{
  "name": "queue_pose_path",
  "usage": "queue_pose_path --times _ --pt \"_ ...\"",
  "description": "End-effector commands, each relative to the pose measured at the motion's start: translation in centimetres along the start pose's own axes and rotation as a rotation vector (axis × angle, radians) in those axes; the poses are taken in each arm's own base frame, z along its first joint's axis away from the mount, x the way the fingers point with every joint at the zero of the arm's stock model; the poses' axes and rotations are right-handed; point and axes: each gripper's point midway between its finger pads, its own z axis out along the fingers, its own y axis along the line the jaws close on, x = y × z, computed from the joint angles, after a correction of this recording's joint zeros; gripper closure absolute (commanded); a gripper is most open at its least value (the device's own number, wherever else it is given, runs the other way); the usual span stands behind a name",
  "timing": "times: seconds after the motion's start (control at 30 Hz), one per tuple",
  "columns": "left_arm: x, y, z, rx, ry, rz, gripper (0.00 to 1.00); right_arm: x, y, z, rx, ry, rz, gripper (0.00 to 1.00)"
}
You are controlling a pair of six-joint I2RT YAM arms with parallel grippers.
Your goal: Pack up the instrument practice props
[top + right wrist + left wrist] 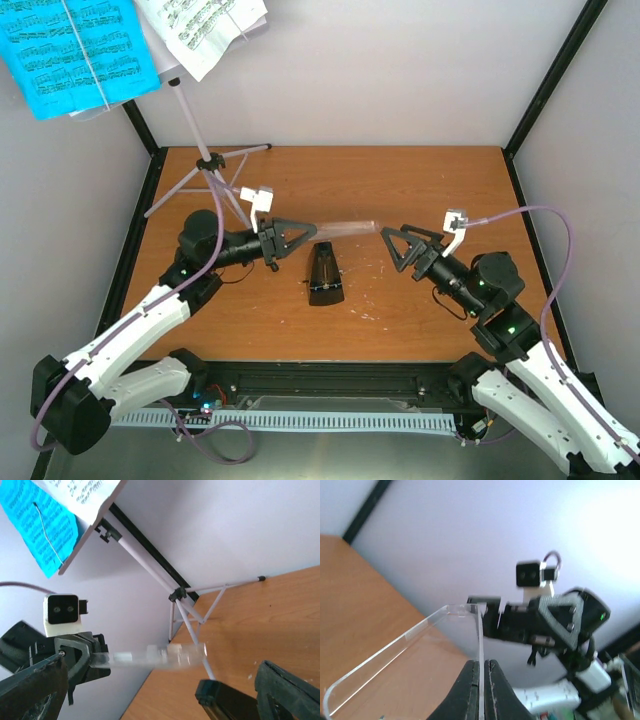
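Note:
The black pyramid metronome (325, 276) stands on the table between the arms with its cover off. My left gripper (312, 233) is shut on one edge of the clear cover (345, 228) and holds it in the air, pointing toward the right arm. The left wrist view shows the fingers (470, 690) pinching the cover's wall (415, 642). My right gripper (390, 250) is open, just beyond the cover's free end (190, 652) and not touching it. The silver tripod music stand (205, 163) stands at the back left with the blue sheet (75, 50) and white sheet (200, 30) on it.
The stand's legs (240, 155) spread over the back-left corner of the wooden table (430, 190), close behind the left arm. White walls and black frame posts (555, 75) enclose the table. A cable tray (330, 420) runs along the near edge.

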Motion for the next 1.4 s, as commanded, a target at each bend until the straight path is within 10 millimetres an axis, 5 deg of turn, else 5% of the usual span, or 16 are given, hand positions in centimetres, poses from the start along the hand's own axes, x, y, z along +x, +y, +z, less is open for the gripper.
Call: queue_pose_path --times 0.0,0.47,0.6,0.73,1.03,1.37 --pt "-6.1 -3.6 -1.7 0.084 -0.308 -0.028 1.00 -2.6 1.0 0.6 -0.039 -0.112 0.045 0.00" --pt "-6.6 -5.4 -2.6 0.200 -0.356 -0.118 1.00 -5.1 5.2 5.1 -0.211 -0.098 0.130 0.04" --pt "-6.6 -5.3 -2.7 0.192 -0.359 -0.127 1.00 -5.1 6.7 6.7 -0.246 -0.069 0.118 0.24" --pt "-6.6 -5.3 -2.8 0.191 -0.361 -0.126 1.00 -5.2 8.4 7.1 -0.271 -0.077 0.099 0.29" --pt "-6.5 -5.0 -2.8 0.175 -0.364 -0.115 1.00 -4.1 8.3 7.9 -0.233 -0.059 0.122 0.41" --pt "-6.2 -5.0 -2.6 0.183 -0.349 -0.104 1.00 -3.6 7.5 8.3 -0.203 -0.057 0.143 0.42"
